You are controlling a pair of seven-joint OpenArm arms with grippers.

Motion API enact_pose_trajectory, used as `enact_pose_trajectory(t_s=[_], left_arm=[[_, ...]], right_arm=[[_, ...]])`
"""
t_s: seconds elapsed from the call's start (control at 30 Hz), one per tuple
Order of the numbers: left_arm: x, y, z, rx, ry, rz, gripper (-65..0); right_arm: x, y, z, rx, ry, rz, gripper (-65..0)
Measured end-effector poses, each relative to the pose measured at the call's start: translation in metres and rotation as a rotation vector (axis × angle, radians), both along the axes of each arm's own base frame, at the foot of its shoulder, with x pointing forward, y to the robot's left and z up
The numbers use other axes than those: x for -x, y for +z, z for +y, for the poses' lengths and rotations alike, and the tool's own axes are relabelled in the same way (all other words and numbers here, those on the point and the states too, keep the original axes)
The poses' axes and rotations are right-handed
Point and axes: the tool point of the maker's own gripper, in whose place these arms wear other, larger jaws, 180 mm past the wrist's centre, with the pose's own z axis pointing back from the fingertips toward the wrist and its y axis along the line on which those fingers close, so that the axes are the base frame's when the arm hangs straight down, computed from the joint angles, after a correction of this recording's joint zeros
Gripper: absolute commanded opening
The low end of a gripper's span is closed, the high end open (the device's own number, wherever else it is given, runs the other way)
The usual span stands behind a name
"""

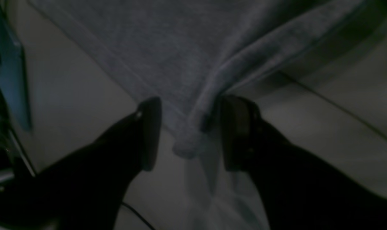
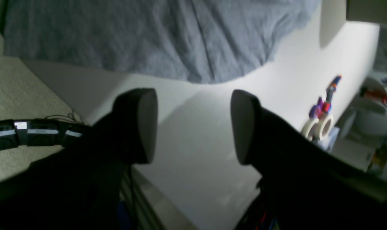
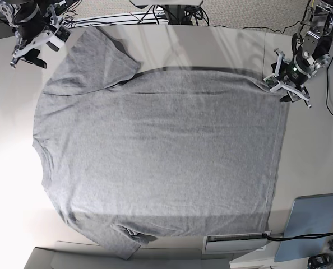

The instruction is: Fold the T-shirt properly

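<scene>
Lying flat across the pale desk (image 3: 222,45), the T-shirt (image 3: 155,157) shows its plain heather-grey side, spread wide, with one short sleeve (image 3: 93,59) angled toward the far corner on the base view's left and the other sleeve bunched at the near edge. The knit looks soft and matte, lightly rippled, with a stitched hem along the edge on the base view's right.

The step in hand appears to be the first pick-up for a fold. The left gripper (image 1: 188,132) sits at the hem corner on the base view's right, its fingers (image 1: 150,134) apart, with a small rolled nub of cloth between them. Whether the pads already press that cloth cannot be told; the gap looks wider than the fabric. The right gripper (image 2: 193,126) hovers off the shirt beyond the sleeve, over bare desk, fingers wide apart and holding nothing.

Next, I judge, the left fingers need to close squarely on that corner, taking both layers. The right gripper must reach a matching edge so the cloth lifts evenly and does not drag into creases.
</scene>
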Motion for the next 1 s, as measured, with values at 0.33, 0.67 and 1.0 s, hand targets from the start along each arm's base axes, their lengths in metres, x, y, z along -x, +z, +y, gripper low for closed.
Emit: enact_pose_trajectory(t_s=[0.33,0.67,1.0], left_arm=[[0.021,-0.013,-0.005,-0.021,-0.134,0.132,-65.0],[0.024,-0.014,-0.004,-0.025,-0.135,0.139,-65.0],[0.025,-0.014,-0.004,-0.025,-0.137,0.138,-65.0]], right_arm=[[0.008,-0.008,0.016,0.006,0.149,0.073,-29.4],[-0.004,-0.048,-0.011,0.013,0.185,0.091,-29.4],[-0.028,-0.093,-0.014,0.135,0.291,0.201,-29.4]])
